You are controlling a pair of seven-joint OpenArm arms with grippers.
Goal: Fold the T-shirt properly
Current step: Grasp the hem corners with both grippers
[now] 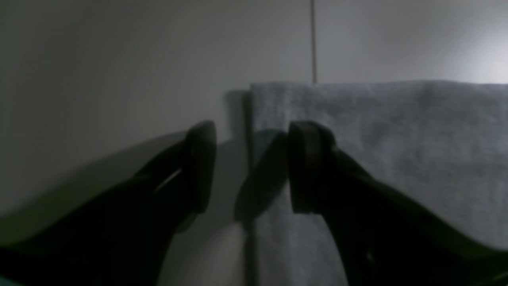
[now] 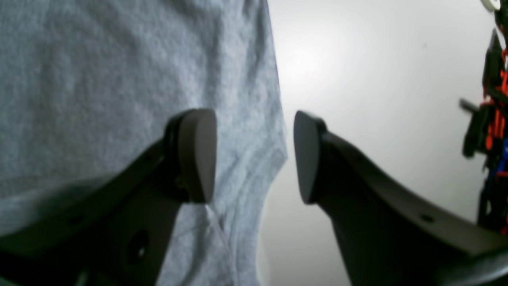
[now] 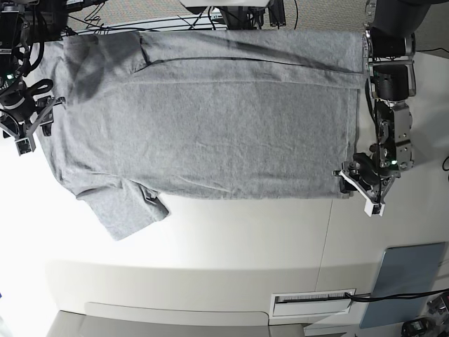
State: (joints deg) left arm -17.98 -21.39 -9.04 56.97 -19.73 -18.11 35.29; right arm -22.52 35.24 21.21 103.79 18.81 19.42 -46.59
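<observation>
The heather-grey T-shirt (image 3: 210,119) lies spread flat on the white table (image 3: 231,239), plain side up, with one sleeve (image 3: 126,207) pointing to the front right. My left gripper (image 3: 356,189) is open at the shirt's front left hem corner. In the left wrist view the gripper (image 1: 252,167) straddles the shirt's edge (image 1: 397,139), one finger over cloth and one over table. My right gripper (image 3: 35,126) is open at the shirt's right edge. In the right wrist view the gripper (image 2: 254,155) straddles the cloth edge (image 2: 99,71). Neither holds anything.
A grey-blue flat pad (image 3: 403,284) lies at the front left corner. Cables (image 3: 105,14) and arm bases crowd the back edge. A table seam (image 3: 326,239) runs front to back near the left gripper. A white slotted fitting (image 3: 312,302) sits at the front.
</observation>
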